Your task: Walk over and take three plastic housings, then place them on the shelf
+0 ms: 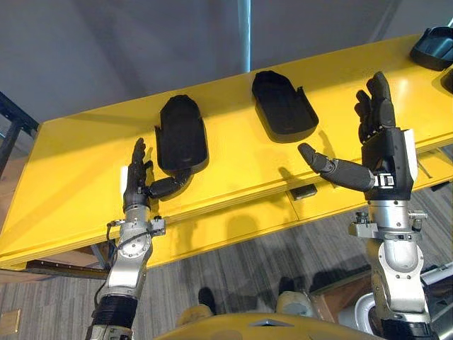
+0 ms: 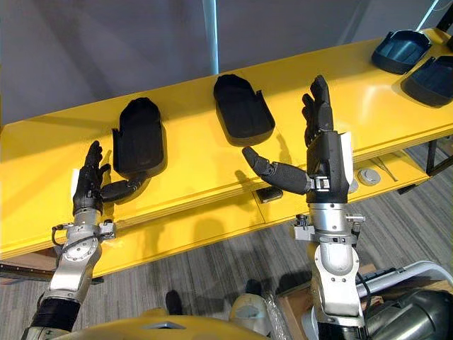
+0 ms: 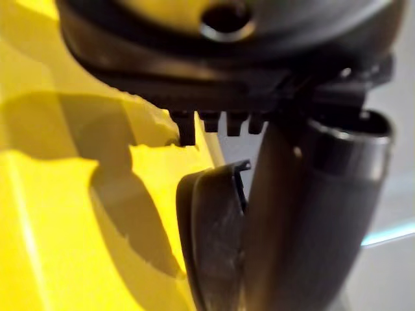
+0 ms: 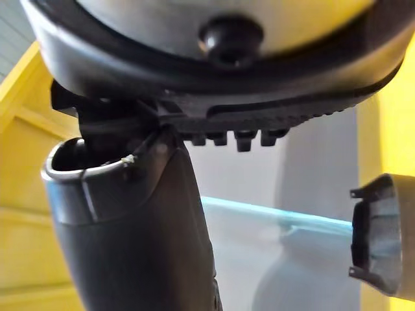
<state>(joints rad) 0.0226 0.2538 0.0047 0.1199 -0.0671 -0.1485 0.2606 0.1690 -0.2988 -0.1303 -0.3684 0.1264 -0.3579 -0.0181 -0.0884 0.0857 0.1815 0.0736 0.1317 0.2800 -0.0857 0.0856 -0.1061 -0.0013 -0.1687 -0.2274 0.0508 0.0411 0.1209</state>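
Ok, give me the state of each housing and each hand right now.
Left housing: lying flat, not lifted.
Right housing: lying hollow side up, untouched.
Far housings: hollow side up, untouched.
Left hand: open, thumb at the left housing's near end.
Right hand: open, raised, holding nothing.

The two eye views look down from the head, side by side, at the same yellow tabletop [image 1: 71,163], and the wrist views look from very near along the left hand [image 3: 305,207] and the right hand [image 4: 142,246] toward it.
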